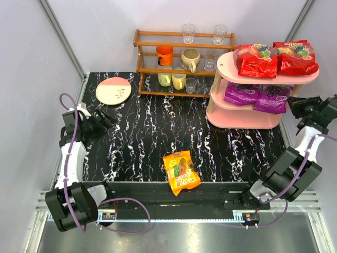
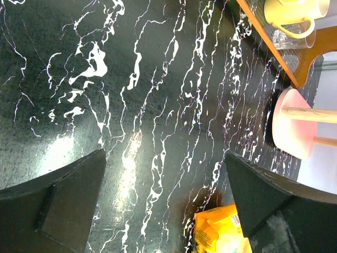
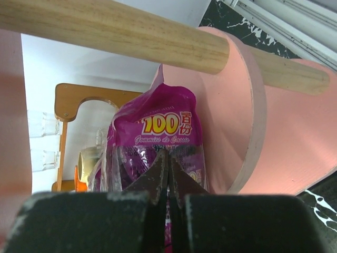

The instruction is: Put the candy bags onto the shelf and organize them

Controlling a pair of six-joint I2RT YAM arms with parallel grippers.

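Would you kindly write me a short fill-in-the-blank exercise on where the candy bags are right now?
1. The two red candy bags lie on the ____ board of the pink shelf.
2. The two purple candy bags lie on its ____ board.
3. The candy bag lying on the black table is ____.
4. The left gripper is ____.
Missing words: top; middle; orange; open.

Bags (image 1: pixel 180 172): glossy plastic. Shelf (image 1: pixel 225 66): matt pink boards, bare wood posts. Table (image 1: pixel 158 126): glossy black marble-look. Rack (image 1: pixel 158 33): varnished wood.
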